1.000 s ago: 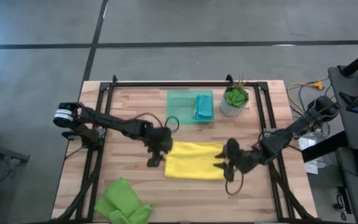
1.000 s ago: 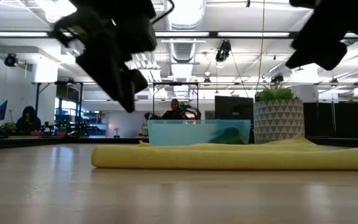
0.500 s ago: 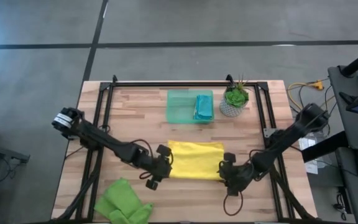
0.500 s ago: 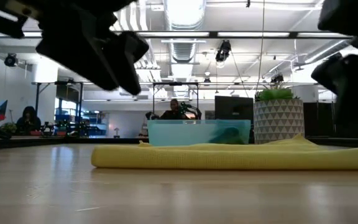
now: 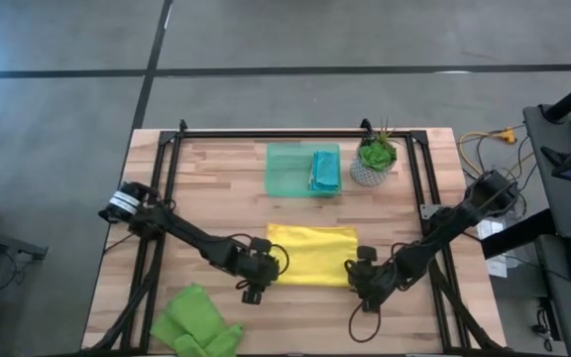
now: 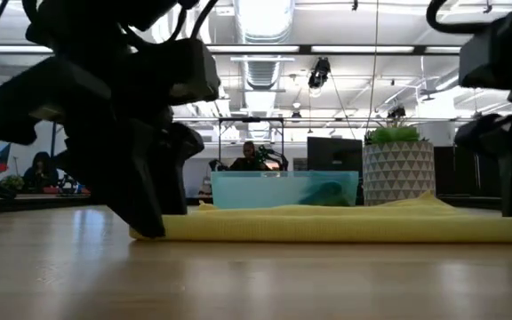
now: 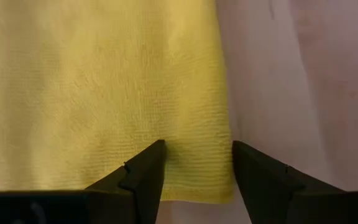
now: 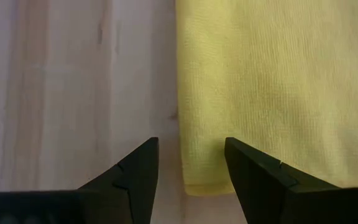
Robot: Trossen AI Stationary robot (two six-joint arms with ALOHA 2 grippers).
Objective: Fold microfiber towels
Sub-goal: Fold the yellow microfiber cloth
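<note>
Yellow towel point(image 5: 312, 254) lies flat, apparently long axis left-right.

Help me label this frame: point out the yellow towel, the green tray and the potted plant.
yellow towel point(image 5: 312, 254), high view, middle of the cloth.
green tray point(image 5: 287, 169), high view, bare floor beside the teal towel.
potted plant point(image 5: 369, 175), high view, rim of the pot.
</note>
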